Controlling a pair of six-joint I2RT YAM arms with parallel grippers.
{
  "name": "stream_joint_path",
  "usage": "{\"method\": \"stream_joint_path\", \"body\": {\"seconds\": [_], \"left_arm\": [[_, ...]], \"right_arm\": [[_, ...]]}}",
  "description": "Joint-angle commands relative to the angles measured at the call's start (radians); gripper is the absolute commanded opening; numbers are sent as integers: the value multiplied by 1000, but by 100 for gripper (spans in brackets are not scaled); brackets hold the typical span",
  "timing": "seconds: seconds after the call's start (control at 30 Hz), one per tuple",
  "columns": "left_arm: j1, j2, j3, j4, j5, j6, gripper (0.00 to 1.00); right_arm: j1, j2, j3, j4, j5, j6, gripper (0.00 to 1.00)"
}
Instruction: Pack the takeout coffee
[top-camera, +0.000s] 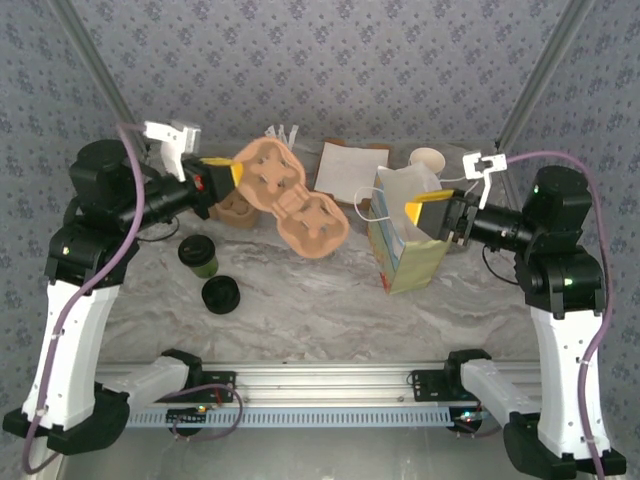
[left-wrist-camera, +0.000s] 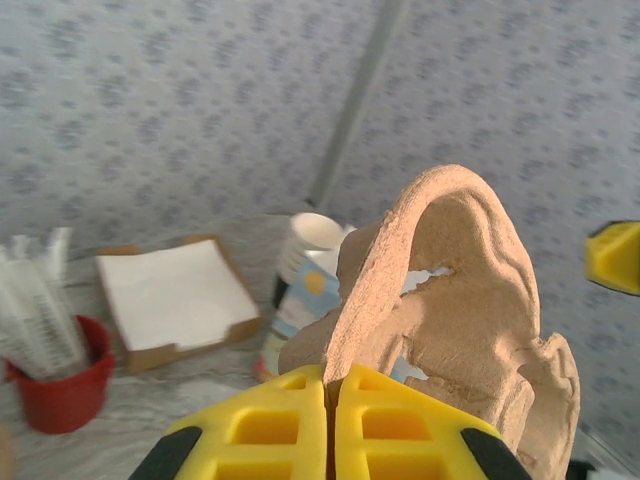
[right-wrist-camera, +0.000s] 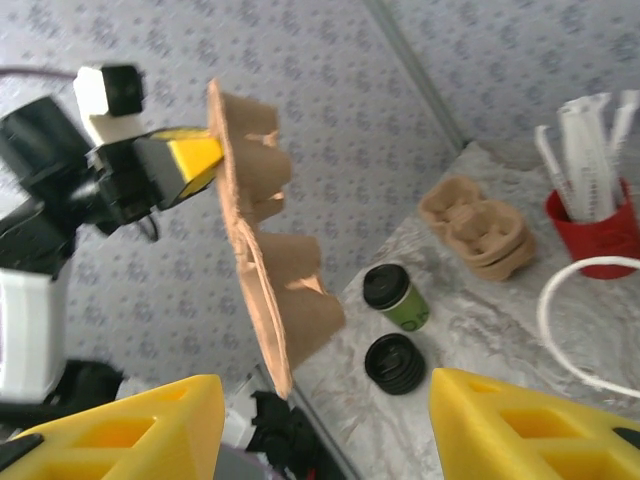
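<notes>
The takeout coffee (top-camera: 198, 255), a green paper cup with a black lid on it, stands on the table at the left; it is also in the right wrist view (right-wrist-camera: 397, 298). My left gripper (top-camera: 222, 176) is shut on the edge of a tan pulp cup carrier (top-camera: 290, 195), held in the air and tilted above the table's middle. In the left wrist view the yellow fingers (left-wrist-camera: 328, 375) pinch the carrier's rim (left-wrist-camera: 460, 300). My right gripper (top-camera: 425, 212) is open in the air, high above the white-and-yellow paper bag (top-camera: 405, 235). Nothing lies between its fingers (right-wrist-camera: 325, 385).
A stack of black lids (top-camera: 220, 294) lies near the cup. More carriers (top-camera: 232, 208) are stacked behind it. At the back are a napkin tray (top-camera: 350, 168), white cups (top-camera: 428, 160) and a red holder of white sticks (right-wrist-camera: 600, 225). The bag's string handle (right-wrist-camera: 560, 330) loops at the right.
</notes>
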Motion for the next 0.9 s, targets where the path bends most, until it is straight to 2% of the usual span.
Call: {"method": "stream_joint_path", "body": {"seconds": [0.0,0.13,0.3,0.57,0.87], "left_arm": [[-60,42,-10,69,62,-13,8],[-129,86,20,73,63,11,8],[-189,125,52,84,63,22,8],[-218,147,67,101,56,21,8],[-228,165,87,93,44,27,8]], "right_arm": [[81,2,15,0,-3,-46,59],[143,11,8,-14,-1,-84,62],[201,18,15,-23,18,-110,61],[240,34,0,-90,113,-174,58],[311,39,-31,-93,97,-218,54]]}}
